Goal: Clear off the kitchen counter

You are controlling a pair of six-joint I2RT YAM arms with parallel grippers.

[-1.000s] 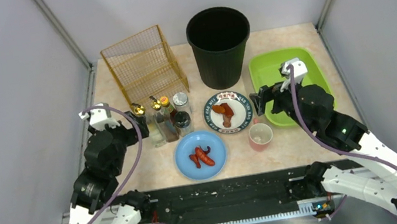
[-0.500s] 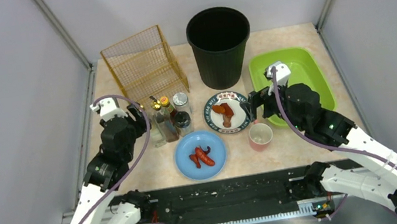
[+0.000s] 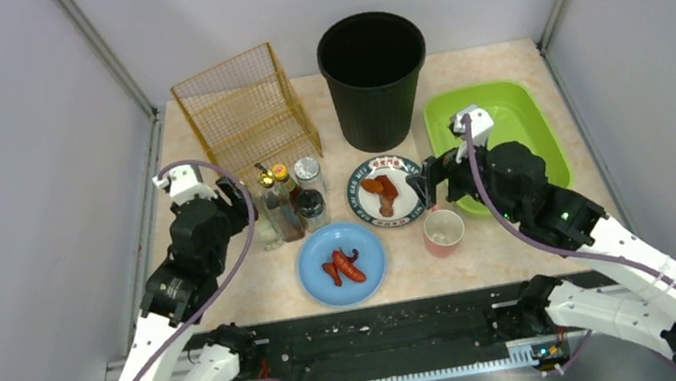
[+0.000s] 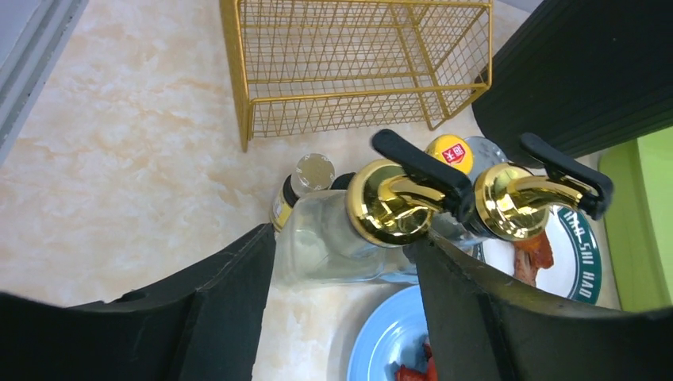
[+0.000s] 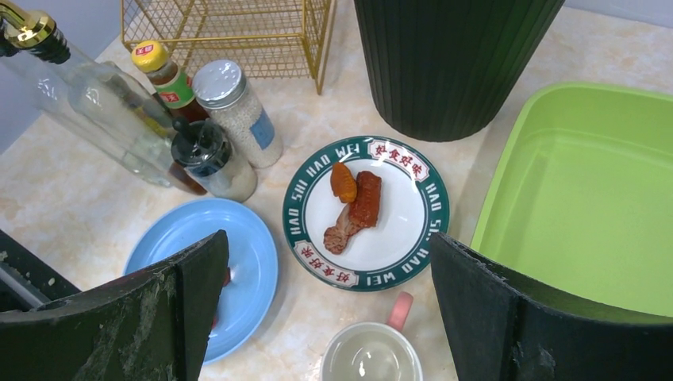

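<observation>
The kitchen counter (image 3: 495, 250) is a beige marbled top. My left gripper (image 3: 246, 207) reaches the bottle cluster; in the left wrist view its gripper (image 4: 343, 238) is still part open near a clear glass bottle (image 4: 333, 242) with a gold pourer, which stands on the counter. My right gripper (image 3: 425, 183) is open and empty, and in the right wrist view (image 5: 327, 242) it hovers over a green-rimmed white plate (image 5: 413, 230) with meat and a pink cup (image 5: 373, 357).
A gold wire basket (image 3: 247, 113), black bin (image 3: 373, 69) and lime-green tray (image 3: 516, 123) stand at the back. A blue plate (image 3: 317, 280) with red food lies in front. Other bottles and shakers (image 3: 299, 196) crowd next to the clear bottle.
My left gripper moved forward and right until its fingers flank the clear bottle. My right gripper moved left from over the green tray toward the white plate. Little has changed in the last half second.
</observation>
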